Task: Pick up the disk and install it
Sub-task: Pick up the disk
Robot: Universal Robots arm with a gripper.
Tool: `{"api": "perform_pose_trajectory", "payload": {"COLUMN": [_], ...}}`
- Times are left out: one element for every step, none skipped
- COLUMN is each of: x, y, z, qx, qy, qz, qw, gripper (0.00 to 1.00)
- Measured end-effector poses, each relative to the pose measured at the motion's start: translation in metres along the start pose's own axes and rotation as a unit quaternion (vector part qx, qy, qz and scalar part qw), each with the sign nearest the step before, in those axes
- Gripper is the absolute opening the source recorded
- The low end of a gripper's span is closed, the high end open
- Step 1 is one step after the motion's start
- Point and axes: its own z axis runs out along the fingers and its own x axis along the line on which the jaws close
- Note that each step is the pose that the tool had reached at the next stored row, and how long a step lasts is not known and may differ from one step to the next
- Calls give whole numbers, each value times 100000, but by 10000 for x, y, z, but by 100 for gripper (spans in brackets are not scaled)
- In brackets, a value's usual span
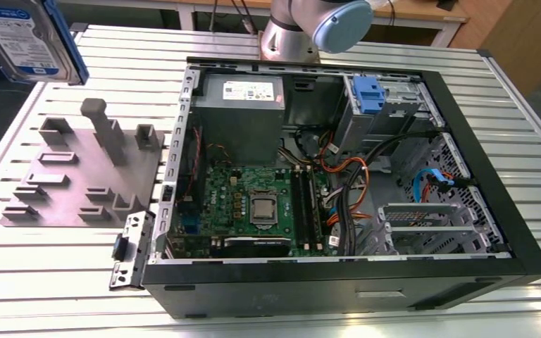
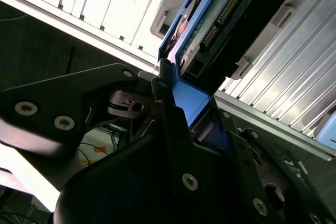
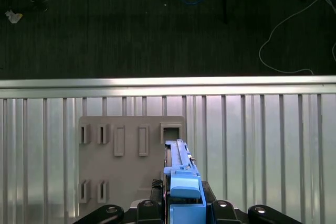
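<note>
Holding: fingers (image 2: 170, 129) clamped on the disk (image 1: 25, 35) by its blue frame
Spot: up over the grey fixture plate (image 3: 126, 171), tabletop (image 1: 45, 282) underneath

Slatted aluminium table (image 1: 54, 282): grey fixture plate (image 1: 73, 183) lying just beside open computer case (image 1: 346, 285).

A ribbed silver aluminium surface (image 1: 54, 282) of long parallel slats spreads across most of the exterior view. Beyond its far edge, at the upper right of that frame, stand a pale wooden desk (image 1: 421, 14) and an orange-brown wooden panel (image 1: 524, 35). In the first wrist view, a dark grey carpeted floor (image 3: 105, 30) lies past the surface's rim. A thin white cable (image 3: 261, 53) and a blue cable loop (image 3: 192, 2) trail on it. Bright light glares off the slats in the second wrist view.
</note>
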Motion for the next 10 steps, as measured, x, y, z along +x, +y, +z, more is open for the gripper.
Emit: {"api": "perform_pose_trajectory", "payload": {"x": [0,0,0,0,0,-1,-1,-1,-1,-1], "y": [0,0,0,0,0,0,0,0,0,0], "z": [-4,-8,-13,-18,-23,-29,-35,-41,-46,-53], "qx": [2,4,1,1,3,7,6,5,9,11], "qy": [-1,15,37,71,103,129,162,190,220,248], "qz": [1,1,-2,-4,-3,1,1,0,0,1], "qw": [100000,100000,100000,100000,100000,100000,100000,100000,100000,100000], "gripper": [37,37,37,37,37,37,37,37,37,37]}}
